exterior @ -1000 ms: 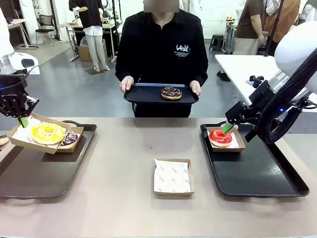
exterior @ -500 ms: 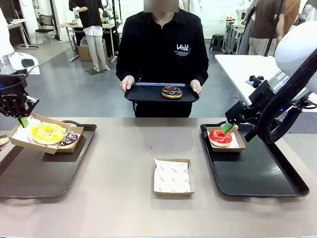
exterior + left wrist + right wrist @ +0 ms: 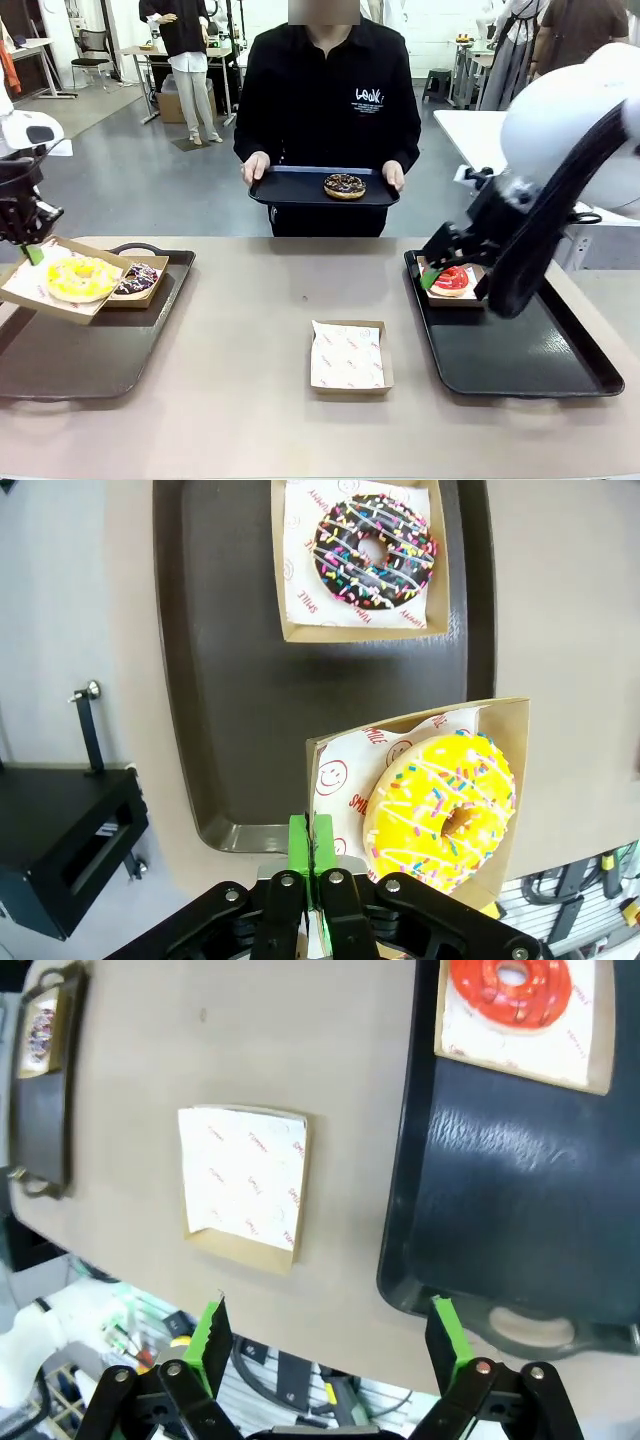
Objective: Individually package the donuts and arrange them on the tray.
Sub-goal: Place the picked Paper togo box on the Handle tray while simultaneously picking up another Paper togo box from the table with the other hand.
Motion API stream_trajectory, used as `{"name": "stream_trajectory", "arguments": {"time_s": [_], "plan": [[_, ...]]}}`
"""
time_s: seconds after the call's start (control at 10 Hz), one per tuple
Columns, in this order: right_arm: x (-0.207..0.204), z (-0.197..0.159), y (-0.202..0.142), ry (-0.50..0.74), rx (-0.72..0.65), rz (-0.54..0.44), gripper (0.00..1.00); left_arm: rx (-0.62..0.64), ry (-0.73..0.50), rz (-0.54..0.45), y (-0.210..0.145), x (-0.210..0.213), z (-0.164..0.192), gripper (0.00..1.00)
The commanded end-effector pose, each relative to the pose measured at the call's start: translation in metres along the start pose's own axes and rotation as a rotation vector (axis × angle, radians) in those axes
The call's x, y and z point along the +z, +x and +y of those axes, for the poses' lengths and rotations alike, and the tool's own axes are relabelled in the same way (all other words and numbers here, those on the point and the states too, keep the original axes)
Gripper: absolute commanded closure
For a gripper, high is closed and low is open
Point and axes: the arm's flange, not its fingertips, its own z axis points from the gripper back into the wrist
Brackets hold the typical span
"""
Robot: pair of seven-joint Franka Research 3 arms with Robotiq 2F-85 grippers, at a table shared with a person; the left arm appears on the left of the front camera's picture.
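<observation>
Left claw (image 3: 312,845) closed on the rim of a cardboard box (image 3: 335,755) carrying the yellow donut (image 3: 445,810); green pads meet on the card edge; the box sits tilted at the 9 o'clock side of the desk (image 3: 250,330), overhanging the edge of the left tray (image 3: 230,680). Red print on its paper liner reads "SMILE" beside a smiley face; the liner under the sprinkled donut (image 3: 375,545), boxed on the same tray toward 12 o'clock in the wrist view, also shows "SMILE". Right claw (image 3: 330,1335) open, fingers spread wide, holding nothing; in the front view it hangs at the 9 o'clock edge of the boxed red donut (image 3: 452,279) on the right tray (image 3: 520,350). An empty lined box (image 3: 347,356) lies at desk centre; its print is too small to read. A person (image 3: 330,100) at 12 o'clock holds a small tray (image 3: 290,188) bearing the chocolate donut (image 3: 344,186); white lettering on the black top is not clearly legible. Against half a second before: the yellow donut's box has shifted toward 9 o'clock, overlapping the sprinkled donut's box less; the right arm has swung toward 9 o'clock and now covers part of the red donut's box.
</observation>
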Motion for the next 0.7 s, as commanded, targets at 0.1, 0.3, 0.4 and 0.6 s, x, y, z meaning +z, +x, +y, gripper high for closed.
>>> {"name": "stream_trajectory", "arguments": {"time_s": [0.1,0.3,0.4,0.6], "plan": [[-0.039,0.043,0.01,-0.137,-0.106,0.009,0.0,-0.042,0.049,-0.068,-0.022,-0.024,0.022,0.99],[-0.066,0.072,0.009,-0.207,-0.124,0.006,0.0,-0.055,0.052,-0.038,-0.021,-0.049,0.029,0.99],[-0.076,0.084,0.01,-0.209,-0.157,0.002,0.0,-0.039,0.053,-0.027,-0.019,-0.059,0.032,0.99],[-0.099,0.095,0.016,-0.248,-0.178,-0.003,0.0,-0.015,0.04,-0.02,-0.017,-0.071,0.039,0.99]]}}
